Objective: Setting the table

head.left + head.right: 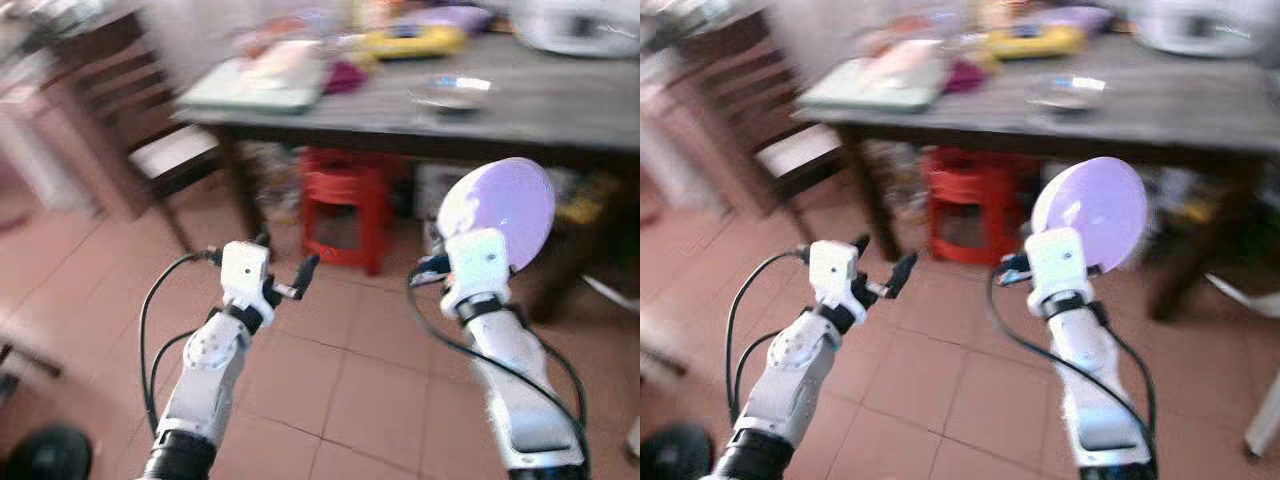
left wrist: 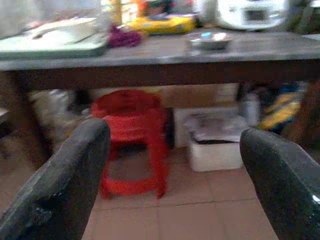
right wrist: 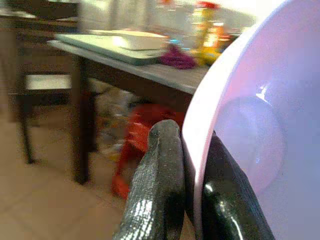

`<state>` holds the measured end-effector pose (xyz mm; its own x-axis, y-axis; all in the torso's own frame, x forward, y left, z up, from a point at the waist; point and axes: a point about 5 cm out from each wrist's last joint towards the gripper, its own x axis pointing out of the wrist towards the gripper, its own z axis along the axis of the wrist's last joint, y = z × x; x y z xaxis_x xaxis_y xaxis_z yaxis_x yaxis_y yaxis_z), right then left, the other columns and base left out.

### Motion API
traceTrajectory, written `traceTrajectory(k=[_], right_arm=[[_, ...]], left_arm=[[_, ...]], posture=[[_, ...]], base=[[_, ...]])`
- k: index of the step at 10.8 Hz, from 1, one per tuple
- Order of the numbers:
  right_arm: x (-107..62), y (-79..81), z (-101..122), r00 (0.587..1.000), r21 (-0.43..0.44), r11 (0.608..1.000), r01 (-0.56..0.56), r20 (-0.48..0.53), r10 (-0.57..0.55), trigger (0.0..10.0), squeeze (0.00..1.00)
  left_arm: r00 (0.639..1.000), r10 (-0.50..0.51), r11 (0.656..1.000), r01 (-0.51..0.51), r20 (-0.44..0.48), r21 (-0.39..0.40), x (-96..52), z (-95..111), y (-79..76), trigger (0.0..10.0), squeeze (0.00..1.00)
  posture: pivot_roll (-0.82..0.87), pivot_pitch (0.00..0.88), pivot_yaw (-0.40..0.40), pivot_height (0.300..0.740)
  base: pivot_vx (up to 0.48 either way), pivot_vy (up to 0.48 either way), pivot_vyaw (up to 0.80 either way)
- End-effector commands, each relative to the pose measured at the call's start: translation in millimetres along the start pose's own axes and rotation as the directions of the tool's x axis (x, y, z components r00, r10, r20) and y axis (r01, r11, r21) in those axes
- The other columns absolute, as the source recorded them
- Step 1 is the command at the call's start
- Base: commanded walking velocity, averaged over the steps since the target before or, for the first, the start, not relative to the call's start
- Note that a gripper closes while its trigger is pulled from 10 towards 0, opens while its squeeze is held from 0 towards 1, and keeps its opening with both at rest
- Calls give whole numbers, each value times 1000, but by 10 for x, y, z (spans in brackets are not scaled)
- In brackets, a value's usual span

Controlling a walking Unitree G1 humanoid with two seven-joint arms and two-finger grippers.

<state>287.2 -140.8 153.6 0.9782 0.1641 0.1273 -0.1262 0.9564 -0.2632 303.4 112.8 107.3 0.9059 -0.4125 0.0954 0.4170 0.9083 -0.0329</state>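
Terracotta tile floor, dark wooden worktop across far side of scene; head views blurred.

Right gripper: jaws pinching rim of lilac plate, one black finger on each face of rim. Plate held on edge, nearly upright, raised in front of worktop's near edge at right, not touching it; hollow face shows in right wrist view.

Left gripper: jaws spread wide, nothing betw. them; held above floor at left-centre, well apart from plate, pointing toward worktop. Two black fingers frame left wrist view.

Under worktop: red plastic stool near centre; white box just right of it; further clutter to right, too blurred to tell.

On worktop, left to right: pale green tray w. white item on it at left corner; purple cloth beside tray; yellow object at far side; small shallow metal dish near centre; white rice cooker at far right.

Dark wooden chair w. pale seat stands left of worktop.
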Motion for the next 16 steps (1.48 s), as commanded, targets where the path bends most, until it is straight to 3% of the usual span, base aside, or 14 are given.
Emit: traceTrajectory(k=[1,4,10,13,16], right_arm=[[-9,27,51,1000,4,1000,-11,24,11,10000,0],[14,0,28,1000,21,1000,7,9,-7,10000,0],[17,16,24,1000,21,1000,2,7,-2,10000,0],[7,18,28,1000,7,1000,0,11,0,10000,0],[8,47,47,1000,-3,1000,-14,26,14,10000,0]], left_arm=[[1000,7,1000,-7,-1,5,-5,14,35,10000,0],[1000,0,1000,0,5,3,8,22,22,10000,0],[1000,-10,1000,10,2,-8,14,3,-25,10000,0],[1000,-18,1000,18,2,-9,24,5,-38,10000,0],[1000,-16,1000,16,2,-8,20,8,-36,10000,0]], posture=[[-98,82,111,740],[-97,73,105,740],[-102,68,108,740],[-102,74,110,740],[-99,74,110,740]], base=[[341,0,419],[480,0,0],[480,0,-771],[480,0,0],[480,0,800]])
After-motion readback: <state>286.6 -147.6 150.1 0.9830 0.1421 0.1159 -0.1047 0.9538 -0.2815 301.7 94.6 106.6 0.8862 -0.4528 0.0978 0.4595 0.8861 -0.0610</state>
